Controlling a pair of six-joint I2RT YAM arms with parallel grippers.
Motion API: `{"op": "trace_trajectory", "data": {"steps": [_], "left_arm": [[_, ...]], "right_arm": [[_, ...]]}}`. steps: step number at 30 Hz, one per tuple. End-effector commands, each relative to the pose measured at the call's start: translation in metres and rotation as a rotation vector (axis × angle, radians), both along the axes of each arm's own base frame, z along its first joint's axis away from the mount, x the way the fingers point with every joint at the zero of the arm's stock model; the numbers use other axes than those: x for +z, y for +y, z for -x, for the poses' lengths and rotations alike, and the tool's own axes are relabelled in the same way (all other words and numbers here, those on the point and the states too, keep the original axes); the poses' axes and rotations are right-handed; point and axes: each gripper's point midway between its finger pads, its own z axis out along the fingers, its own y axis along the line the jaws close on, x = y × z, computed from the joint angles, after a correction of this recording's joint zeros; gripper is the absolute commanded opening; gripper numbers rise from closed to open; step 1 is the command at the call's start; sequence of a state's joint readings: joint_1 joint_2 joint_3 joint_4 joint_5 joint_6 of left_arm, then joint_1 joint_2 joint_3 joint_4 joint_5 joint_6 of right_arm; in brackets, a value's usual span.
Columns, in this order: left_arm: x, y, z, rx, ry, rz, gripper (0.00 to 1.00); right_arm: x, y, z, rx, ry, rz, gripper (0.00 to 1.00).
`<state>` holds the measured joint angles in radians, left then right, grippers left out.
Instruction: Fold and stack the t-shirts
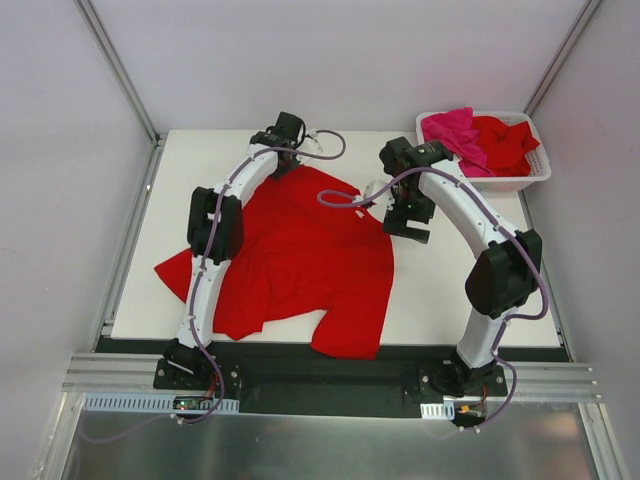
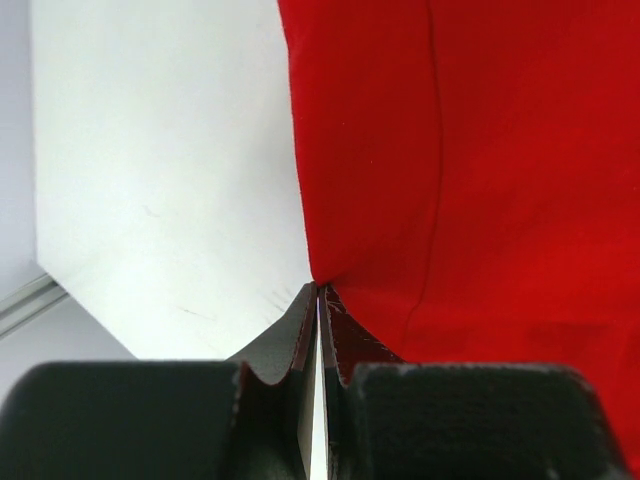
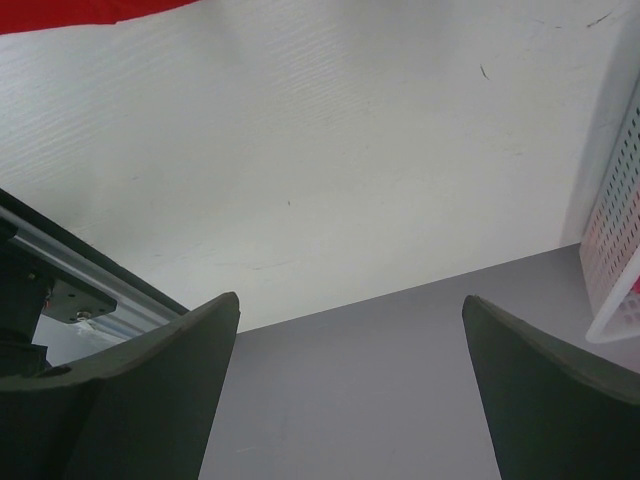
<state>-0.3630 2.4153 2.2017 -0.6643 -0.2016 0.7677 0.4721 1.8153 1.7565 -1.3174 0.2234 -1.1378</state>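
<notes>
A bright red t-shirt (image 1: 300, 255) lies spread and rumpled across the white table (image 1: 450, 290), one sleeve hanging at the front edge. My left gripper (image 1: 284, 160) is at the shirt's far edge. In the left wrist view the gripper (image 2: 317, 292) is shut, its tips pinching a corner of the red t-shirt (image 2: 480, 180). My right gripper (image 1: 408, 222) hovers just right of the shirt's upper right side. It stands open (image 3: 350, 297) with nothing between its fingers, and only a sliver of the red t-shirt (image 3: 70, 12) shows at the top left.
A white slotted basket (image 1: 530, 181) stands at the back right corner, holding a magenta-pink t-shirt (image 1: 455, 128) and a red t-shirt (image 1: 505, 142). The basket's wall (image 3: 615, 230) shows at the right of the right wrist view. Grey walls enclose the table.
</notes>
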Motion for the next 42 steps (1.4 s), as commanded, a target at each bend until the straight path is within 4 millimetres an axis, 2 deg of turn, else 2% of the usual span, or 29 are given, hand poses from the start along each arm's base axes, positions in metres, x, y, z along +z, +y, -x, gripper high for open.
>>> {"op": "trace_trajectory", "data": {"steps": [1,4,7,13,14,16,21,26,28,30,33,34,36,38,40,41,42], "left_arm": [[0.052,0.011,-0.022,0.009,-0.142,-0.022,0.00],[0.054,0.001,-0.016,-0.007,-0.130,0.012,0.00],[0.065,-0.008,-0.006,-0.014,-0.128,0.073,0.00],[0.063,-0.023,0.019,-0.019,-0.081,0.140,0.00],[0.055,-0.029,0.027,-0.030,-0.051,0.146,0.00],[0.052,-0.033,0.037,-0.034,-0.027,0.165,0.00],[0.030,-0.046,0.065,-0.033,0.084,0.214,0.00],[0.013,-0.056,0.084,-0.011,0.190,0.268,0.01],[0.005,-0.061,0.094,-0.007,0.244,0.287,0.05],[0.002,-0.063,0.100,-0.003,0.277,0.303,0.12],[0.002,-0.070,0.110,-0.008,0.330,0.336,0.40],[0.005,-0.071,0.112,-0.014,0.338,0.351,0.58],[0.017,-0.073,0.112,-0.024,0.332,0.365,0.81],[0.036,-0.072,0.105,-0.030,0.287,0.376,0.97],[0.053,-0.069,0.095,-0.020,0.242,0.393,0.99],[0.068,-0.068,0.086,-0.014,0.197,0.409,0.99],[0.075,-0.059,0.077,0.010,0.171,0.418,0.99]], "right_arm": [[0.009,-0.017,0.031,0.004,0.095,0.072,0.96],[0.008,-0.019,0.032,0.004,0.099,0.078,0.96],[0.008,-0.019,0.032,0.005,0.101,0.080,0.96],[0.006,-0.019,0.031,0.007,0.105,0.087,0.96],[0.006,-0.019,0.031,0.007,0.106,0.088,0.96],[0.006,-0.019,0.030,0.008,0.107,0.088,0.96],[0.005,-0.018,0.030,0.013,0.108,0.091,0.96],[0.006,-0.019,0.030,0.013,0.106,0.097,0.96],[0.005,-0.019,0.031,0.013,0.110,0.099,0.96],[0.005,-0.019,0.031,0.014,0.108,0.103,0.96],[0.004,-0.020,0.031,0.017,0.112,0.107,0.96],[0.004,-0.020,0.031,0.017,0.113,0.108,0.96],[0.003,-0.020,0.031,0.016,0.115,0.110,0.96],[0.002,-0.020,0.030,0.017,0.117,0.113,0.96],[0.001,-0.020,0.030,0.019,0.120,0.117,0.96],[0.001,-0.019,0.030,0.019,0.120,0.115,0.96],[0.001,-0.019,0.030,0.020,0.120,0.113,0.96]]}}
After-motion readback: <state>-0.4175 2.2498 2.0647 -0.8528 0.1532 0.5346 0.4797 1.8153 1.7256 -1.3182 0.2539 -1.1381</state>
